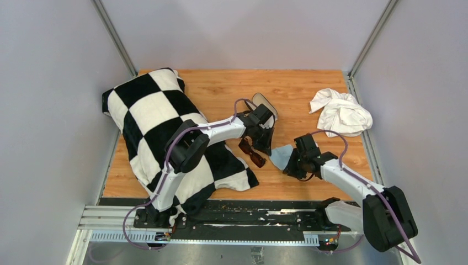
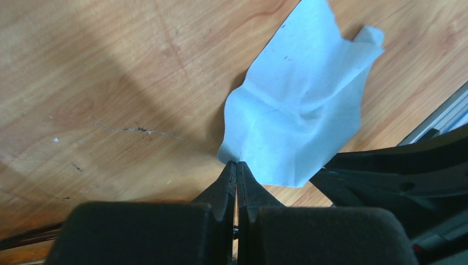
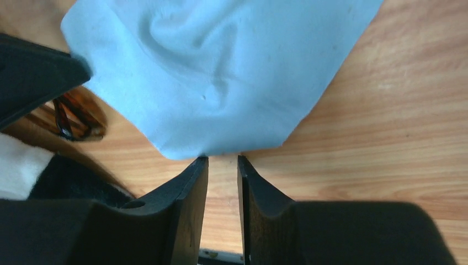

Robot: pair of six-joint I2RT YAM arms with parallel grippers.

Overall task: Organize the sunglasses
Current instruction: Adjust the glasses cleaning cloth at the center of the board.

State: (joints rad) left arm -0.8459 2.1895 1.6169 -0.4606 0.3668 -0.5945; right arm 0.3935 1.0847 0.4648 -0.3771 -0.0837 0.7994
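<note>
Left tool [image 2: 237, 165]: pressing its fingers fully together, and seemingly pinching the edge of the cloth [image 2: 303, 105] right at its tips.
Right tool [image 3: 222, 160]: holding its fingers slightly parted and gripping nothing, with the cloth's edge lying just ahead of its tips.
Sunglasses [image 1: 251, 153]: lying on the table [image 1: 221, 88] just beside the left tool, on the side facing away from the right tool. They are sitting across the cloth from the right tool, and neither tool is touching them.
Case [image 1: 266, 104]: sitting just beyond the left tool's wrist and appearing to be open.
Handling: I am judging the sunglasses to be light and stiff. The glossy frame is looking slippery between hard fingers, and the hinges and thin arms are probably the fragile parts. The lenses are likely to scratch.
Hold: I am favouring the bridge or the top of the frame front, with the fingers closing across its thickness and staying off the lenses and arms.
Risk: a hard squeeze is likely to send the frame skidding over the table or twisting out sideways.
</note>
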